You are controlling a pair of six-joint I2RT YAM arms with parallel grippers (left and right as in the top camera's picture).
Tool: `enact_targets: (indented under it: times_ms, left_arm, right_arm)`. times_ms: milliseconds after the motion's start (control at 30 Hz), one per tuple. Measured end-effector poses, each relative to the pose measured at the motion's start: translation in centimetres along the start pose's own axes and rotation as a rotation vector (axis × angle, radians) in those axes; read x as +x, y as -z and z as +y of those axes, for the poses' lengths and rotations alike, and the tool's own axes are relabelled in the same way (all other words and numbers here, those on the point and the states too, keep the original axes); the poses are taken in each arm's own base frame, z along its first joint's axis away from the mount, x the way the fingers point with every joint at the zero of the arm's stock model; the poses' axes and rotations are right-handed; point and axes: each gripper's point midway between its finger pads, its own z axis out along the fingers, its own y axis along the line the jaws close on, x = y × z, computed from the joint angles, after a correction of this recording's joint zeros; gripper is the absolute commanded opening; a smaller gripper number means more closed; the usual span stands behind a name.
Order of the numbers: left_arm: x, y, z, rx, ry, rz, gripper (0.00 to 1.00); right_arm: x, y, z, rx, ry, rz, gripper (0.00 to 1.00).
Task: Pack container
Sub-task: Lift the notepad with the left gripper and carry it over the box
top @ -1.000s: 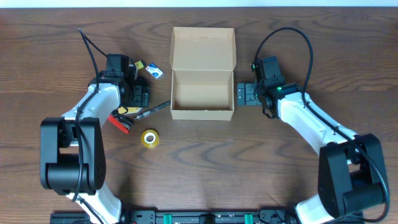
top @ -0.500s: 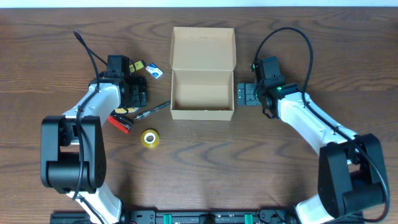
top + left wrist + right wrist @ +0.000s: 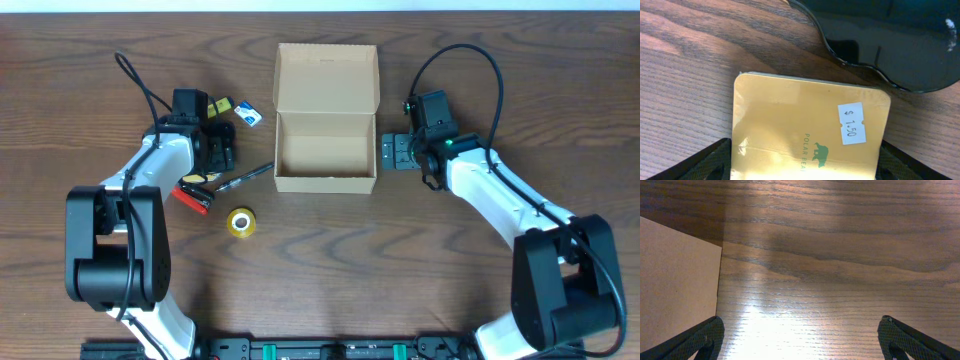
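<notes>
One step in hand: first pick-up. Container (image 3: 326, 150) sits open and empty mid worktop (image 3: 330, 270). Left hand (image 3: 222, 152) low over yellow pack (image 3: 805, 120), fingers (image 3: 710, 162) wide, one each side, right at its edges; cannot tell if squeezing. Next: pinch pack, lift, carry into container. Right hand (image 3: 393, 153) wide open, holds nothing, just beside container's right wall.

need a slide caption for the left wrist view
Flat yellow packet with a green bear logo and white $1.50 price sticker lies on the brown wooden table, glossy black object beside it.
</notes>
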Motion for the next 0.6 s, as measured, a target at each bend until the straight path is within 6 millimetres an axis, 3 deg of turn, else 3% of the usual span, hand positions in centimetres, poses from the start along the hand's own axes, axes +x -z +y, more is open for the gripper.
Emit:
enact_targets:
  times_ms: [467,600]
  left_arm:
    - [0.3,0.4,0.1,-0.010,0.026,0.043,0.63]
    - [-1.4,2.1,0.2,-0.027,0.032,0.047,0.54]
  right_arm:
    - [0.0,0.0,0.0,0.000,0.000,0.000,0.99]
    - [0.0,0.0,0.0,0.000,0.000,0.000,0.99]
